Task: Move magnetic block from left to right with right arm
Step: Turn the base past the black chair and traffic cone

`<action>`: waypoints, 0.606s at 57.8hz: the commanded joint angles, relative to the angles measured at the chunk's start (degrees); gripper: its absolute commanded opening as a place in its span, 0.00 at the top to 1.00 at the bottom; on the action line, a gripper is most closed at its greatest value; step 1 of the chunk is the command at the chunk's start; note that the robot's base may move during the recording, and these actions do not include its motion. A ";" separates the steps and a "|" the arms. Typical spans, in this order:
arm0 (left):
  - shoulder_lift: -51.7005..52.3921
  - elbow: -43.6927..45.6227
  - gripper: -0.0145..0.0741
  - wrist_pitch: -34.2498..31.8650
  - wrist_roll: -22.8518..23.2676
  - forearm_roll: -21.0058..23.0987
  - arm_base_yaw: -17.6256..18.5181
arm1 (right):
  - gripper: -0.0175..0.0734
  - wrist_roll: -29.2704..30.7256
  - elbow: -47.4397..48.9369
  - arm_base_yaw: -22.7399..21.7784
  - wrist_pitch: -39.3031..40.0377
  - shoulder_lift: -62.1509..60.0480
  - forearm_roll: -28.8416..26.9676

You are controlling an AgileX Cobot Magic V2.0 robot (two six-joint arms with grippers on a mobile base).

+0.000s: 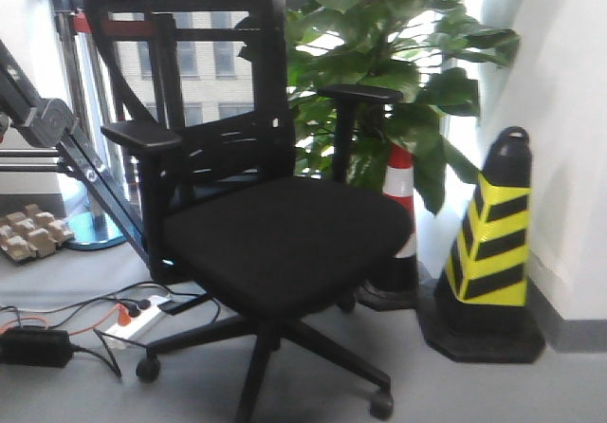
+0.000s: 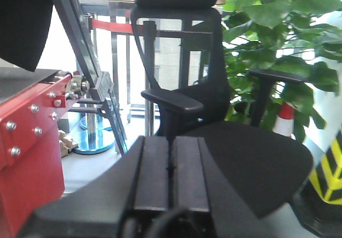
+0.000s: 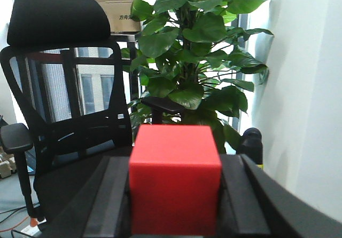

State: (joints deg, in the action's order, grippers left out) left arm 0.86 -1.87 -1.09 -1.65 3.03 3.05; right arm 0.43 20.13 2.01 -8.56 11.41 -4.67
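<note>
One red magnetic block (image 3: 175,180) clamped centrally in right hand (image 3: 175,192), left hand (image 2: 171,152) closed on nothing

Red block (image 3: 175,179), black chair (image 1: 285,233), yellow-black striped cone (image 1: 493,243)

One chair (image 1: 285,238), one plant (image 1: 398,53), two cones (image 1: 493,243) — one block (image 3: 174,182).
</note>
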 commanded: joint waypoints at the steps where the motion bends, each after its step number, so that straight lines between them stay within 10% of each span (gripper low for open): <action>1: 0.46 -0.51 0.97 -5.01 0.34 0.27 -0.01 | 0.47 0.61 1.67 -0.43 5.06 0.58 0.25; 35: 0.46 -0.51 0.97 -5.01 0.34 0.27 -0.01 | 0.47 0.61 1.67 -0.43 5.06 0.58 0.25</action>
State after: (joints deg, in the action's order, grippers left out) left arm 0.86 -1.87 -1.09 -1.65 3.03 3.05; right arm 0.43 20.13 2.01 -8.56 11.41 -4.67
